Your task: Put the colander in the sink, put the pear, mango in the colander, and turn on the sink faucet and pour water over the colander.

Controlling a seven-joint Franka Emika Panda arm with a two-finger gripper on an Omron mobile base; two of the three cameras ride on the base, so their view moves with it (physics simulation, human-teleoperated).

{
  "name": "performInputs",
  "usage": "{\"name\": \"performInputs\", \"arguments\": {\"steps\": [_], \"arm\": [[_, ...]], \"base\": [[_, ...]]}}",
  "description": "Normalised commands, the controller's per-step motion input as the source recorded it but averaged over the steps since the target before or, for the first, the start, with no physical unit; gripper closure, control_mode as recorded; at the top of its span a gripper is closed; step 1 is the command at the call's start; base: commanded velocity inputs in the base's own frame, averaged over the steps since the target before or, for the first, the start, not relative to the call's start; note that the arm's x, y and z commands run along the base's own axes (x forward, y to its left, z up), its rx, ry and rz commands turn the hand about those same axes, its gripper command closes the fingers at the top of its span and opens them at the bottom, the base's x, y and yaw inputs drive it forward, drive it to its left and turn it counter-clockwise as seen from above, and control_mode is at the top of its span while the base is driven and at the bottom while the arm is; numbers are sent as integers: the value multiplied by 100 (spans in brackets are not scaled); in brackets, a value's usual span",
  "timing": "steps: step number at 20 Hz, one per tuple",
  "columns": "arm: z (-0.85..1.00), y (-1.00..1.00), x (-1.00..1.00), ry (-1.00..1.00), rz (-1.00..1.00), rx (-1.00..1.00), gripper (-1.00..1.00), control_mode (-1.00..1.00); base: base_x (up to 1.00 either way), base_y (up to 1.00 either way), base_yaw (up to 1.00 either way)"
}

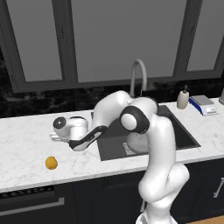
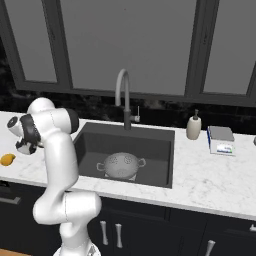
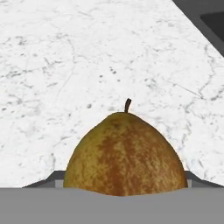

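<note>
The brown-olive pear [image 3: 124, 153] stands stem-up on the white marble counter, close up in the hand view. My gripper [image 3: 126, 181] straddles it, with a fingertip [image 3: 57, 178] showing at each side of its base. Whether the tips press on the fruit is unclear. In the left base view my gripper [image 1: 55, 136] is low over the counter, left of the sink [image 1: 186, 133]. The orange-yellow mango [image 1: 51, 162] lies nearer the counter's front edge. The colander [image 2: 121, 165] sits in the sink [image 2: 161, 145] under the faucet [image 2: 123, 87].
A white soap bottle [image 2: 193, 127] and a blue-and-white flat item [image 2: 221, 139] stand on the counter right of the sink. Dark windows and a black backsplash run behind the counter. Dark cabinets [image 2: 150, 225] sit below the counter.
</note>
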Motion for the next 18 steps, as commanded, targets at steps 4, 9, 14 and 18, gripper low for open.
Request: {"name": "performInputs", "arguments": {"steps": [4,9,14,18], "arm": [[1,-64,0,-3,-4,0,100,-100],[77,-33,-22,-4,-30,0,100,-100],[94,-38,-32,-11,-47,2,100,-100],[68,-35,-6,-31,-51,3,100,-100]], "base": [[0,0,0],[0,0,0],[0,0,0],[0,0,0]]}}
